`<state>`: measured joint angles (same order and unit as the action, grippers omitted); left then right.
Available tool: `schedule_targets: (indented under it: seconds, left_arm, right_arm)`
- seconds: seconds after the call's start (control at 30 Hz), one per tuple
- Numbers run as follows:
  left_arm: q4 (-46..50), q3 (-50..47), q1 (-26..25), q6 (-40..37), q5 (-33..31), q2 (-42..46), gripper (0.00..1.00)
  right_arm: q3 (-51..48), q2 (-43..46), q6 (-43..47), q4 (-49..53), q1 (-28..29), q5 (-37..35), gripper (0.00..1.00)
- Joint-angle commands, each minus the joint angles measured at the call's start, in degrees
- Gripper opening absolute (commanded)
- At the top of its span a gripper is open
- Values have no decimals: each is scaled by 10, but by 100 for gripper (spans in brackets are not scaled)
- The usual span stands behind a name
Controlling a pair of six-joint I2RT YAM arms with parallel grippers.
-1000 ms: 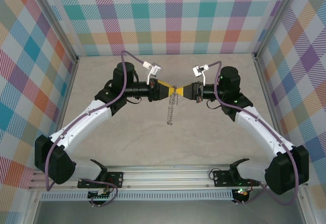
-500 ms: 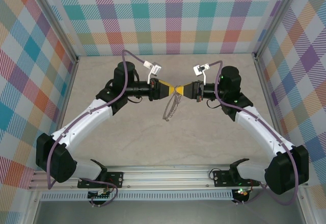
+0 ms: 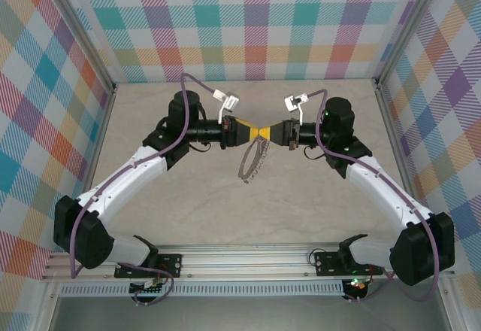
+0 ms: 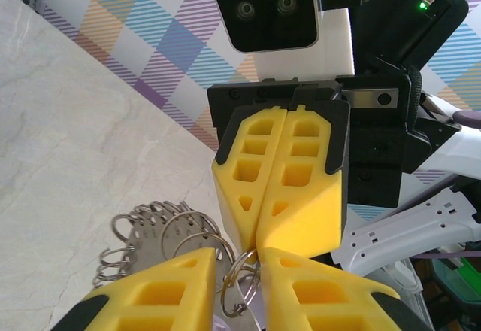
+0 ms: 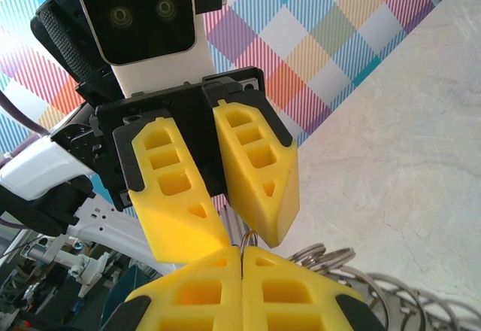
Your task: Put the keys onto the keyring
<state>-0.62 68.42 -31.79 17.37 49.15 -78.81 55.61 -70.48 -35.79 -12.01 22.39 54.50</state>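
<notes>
Both arms reach in over the middle of the worktop (image 3: 188, 218), end effectors tip to tip and off the surface.

Right end effector (image 3: 267, 133): jaws fully closed. A thin wire loop of the keyring (image 4: 154, 235) comes out of the seam at the fingertips (image 5: 203, 290), so it is pinching the ring at the rim.

Left end effector (image 3: 254, 133): jaws nearly closed with a narrow gap left. In the left wrist view a small wire loop (image 4: 240, 286) sits in that gap between the yellow fingers (image 4: 165, 293). Can't tell whether it is clamped or just sitting there.

The keyring hangs below the meeting point, tilted, with its lower end swung toward the left arm's side. It is well clear of the worktop. A fan of rim loops sticks out on the right-arm side in both wrist views.
</notes>
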Motion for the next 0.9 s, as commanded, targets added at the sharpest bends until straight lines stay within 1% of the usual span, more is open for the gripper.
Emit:
schedule_targets:
  seconds: [0.0, 0.03, 0.1, 0.23, 0.27, 0.33, 0.37, 0.4, 0.43, 0.5, 0.57, 0.63, 0.73, 0.87]
  left_arm:
    - [-20, 11, -5, 3, 22, -3, 22]
    - [-20, 11, -6, 2, 23, -4, 22]
    - [-22, 9, -8, 2, 20, -3, 17]
    - [-23, 12, -13, 3, 13, -4, 2]
    - [-22, 12, -15, 4, 9, -5, 0]
    - [-23, 11, -17, 10, -6, -5, 0]
    - [-28, 7, -19, 17, -15, -2, 0]
    - [-34, 3, -19, 26, -30, 1, 0]
    - [-39, -3, -19, 32, -42, 5, 0]
    - [-51, -15, -19, 41, -54, 15, 0]
    - [-70, -27, -19, 54, -60, 26, 0]
    - [-92, -41, -20, 66, -66, 39, 0]
    - [-106, -54, -21, 71, -71, 58, 0]
    - [-125, -70, -24, 81, -79, 80, 0]
  right_arm:
    - [2, -2, -4, -34, -4, 2, 0]
    - [2, -2, -4, -35, -4, 2, 0]
    - [1, -2, -5, -35, -4, 2, 0]
    - [-2, 1, -8, -35, -4, 0, 0]
    - [-2, 3, -10, -35, -5, -2, 0]
    - [-2, 10, -11, -27, -4, -13, 0]
    - [-2, 15, -9, -18, -4, -19, 12]
    - [-3, 24, -5, -6, -5, -30, 27]
    - [-6, 35, -1, 5, -6, -40, 36]
    - [-16, 64, 9, 30, -13, -65, 48]
    - [-37, 99, 10, 44, -24, -100, 54]
    - [-67, 143, 8, 61, -30, -165, 58]
    - [-113, 196, 11, 73, -30, -236, 60]
    - [-162, 237, 13, 61, -29, -269, 61]
